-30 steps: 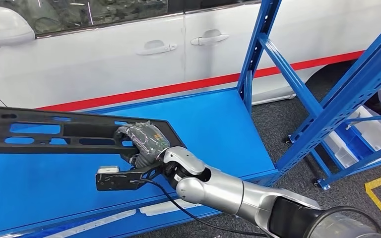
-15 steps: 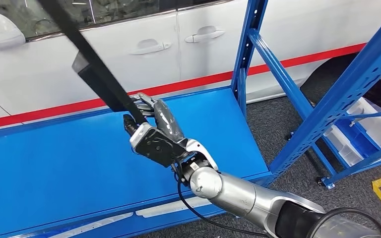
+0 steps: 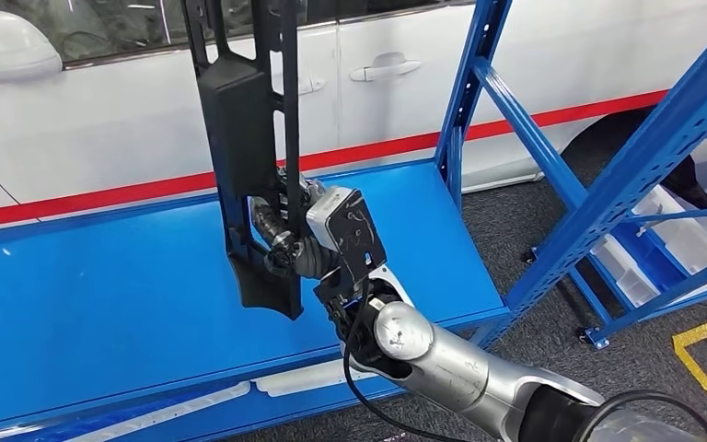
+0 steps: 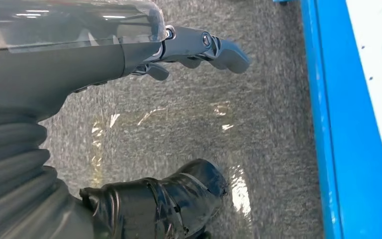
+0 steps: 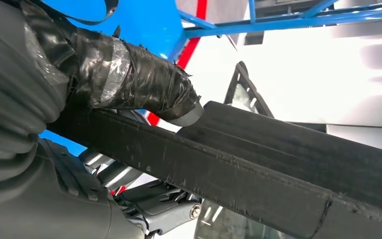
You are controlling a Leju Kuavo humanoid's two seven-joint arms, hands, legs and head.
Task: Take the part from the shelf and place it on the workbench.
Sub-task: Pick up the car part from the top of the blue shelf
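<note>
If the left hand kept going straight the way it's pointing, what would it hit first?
Probably the grey carpet floor: the left hand hangs open above it, fingers extended, with nothing in between. The blue shelf edge lies off to one side.

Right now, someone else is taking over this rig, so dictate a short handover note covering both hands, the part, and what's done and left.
Right robot hand: grips the long black plastic part, holding it upright above the blue shelf deck.
Left robot hand: holds nothing, fingers apart, hanging over grey carpet.
Done: part is off the shelf.
Left: carry it to the workbench and set it down. Watch the white car close behind the shelf.
</note>
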